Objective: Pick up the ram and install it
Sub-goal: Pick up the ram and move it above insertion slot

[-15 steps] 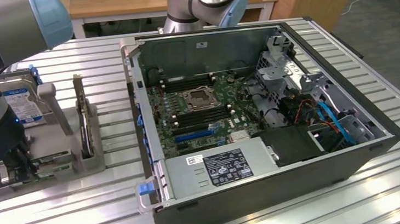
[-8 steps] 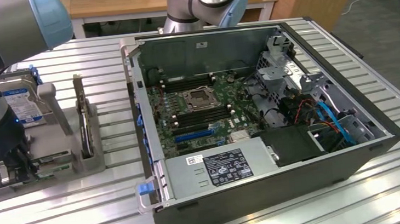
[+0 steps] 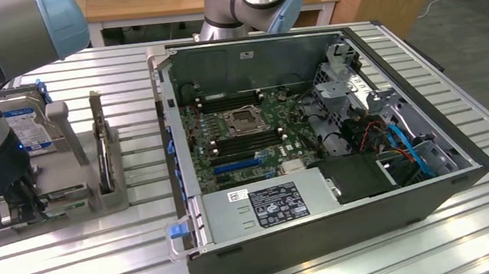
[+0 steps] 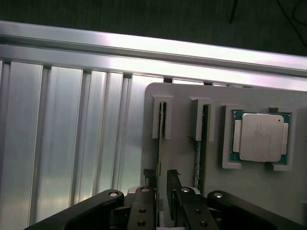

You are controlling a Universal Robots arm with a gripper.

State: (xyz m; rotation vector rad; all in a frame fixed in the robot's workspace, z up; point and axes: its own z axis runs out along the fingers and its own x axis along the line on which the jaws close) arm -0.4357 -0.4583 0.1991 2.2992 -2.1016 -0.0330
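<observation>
Hand [image 4: 161,173] low over grey holder [image 4: 180,120], astride ram [image 4: 159,139] upright in slot; clamped or loose: cannot tell. Second ram [image 4: 200,143] just beside hand, processor [image 4: 259,137] farther.

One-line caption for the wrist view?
Black gripper straddling a thin green ram stick in its grey holder, beside a second stick and square silver processor.

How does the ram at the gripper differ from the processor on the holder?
The ram stands on edge in a slot, long and thin; the processor lies flat, square and silver-topped. The gripper is lined up on the ram, the processor apart from it. Both sit in the grey holder.
</observation>
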